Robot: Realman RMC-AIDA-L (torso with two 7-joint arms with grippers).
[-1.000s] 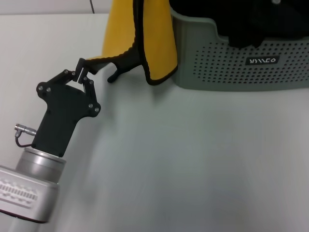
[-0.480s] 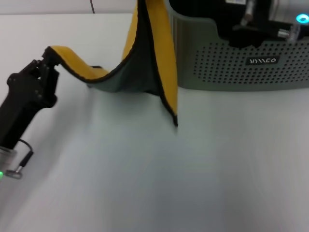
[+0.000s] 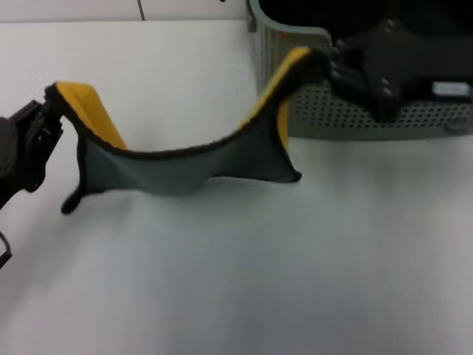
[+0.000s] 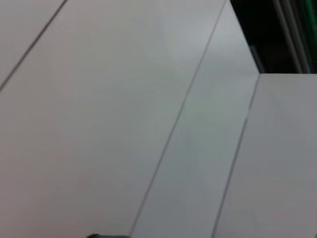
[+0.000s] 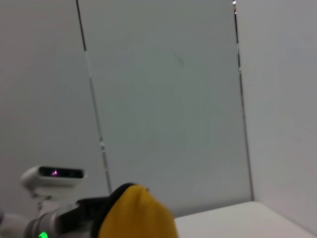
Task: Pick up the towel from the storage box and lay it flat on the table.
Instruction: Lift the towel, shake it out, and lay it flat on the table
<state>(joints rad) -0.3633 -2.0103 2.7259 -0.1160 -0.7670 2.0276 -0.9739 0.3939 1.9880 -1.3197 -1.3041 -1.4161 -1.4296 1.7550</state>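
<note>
The towel (image 3: 177, 166) hangs stretched between my two grippers above the table (image 3: 259, 281), its grey-green face toward the head camera and yellow showing at both held corners. Its middle sags low, close to the table top. My left gripper (image 3: 46, 111) is at the far left, shut on one yellow corner, and a small black loop (image 3: 70, 203) dangles below it. My right gripper (image 3: 330, 65) is shut on the other corner, just in front of the storage box (image 3: 318, 115). The right wrist view shows a yellow fold of the towel (image 5: 136, 213).
The storage box stands at the back right, its inside dark. White table stretches in front of and to the left of the towel. The left wrist view shows pale wall panels (image 4: 124, 114) and a dark gap at the top right. The left arm (image 5: 54, 218) shows far off in the right wrist view.
The towel has come down from hanging upright and is now spread wide. My left gripper moved left and higher with its corner. My right gripper dropped into view in front of the box.
</note>
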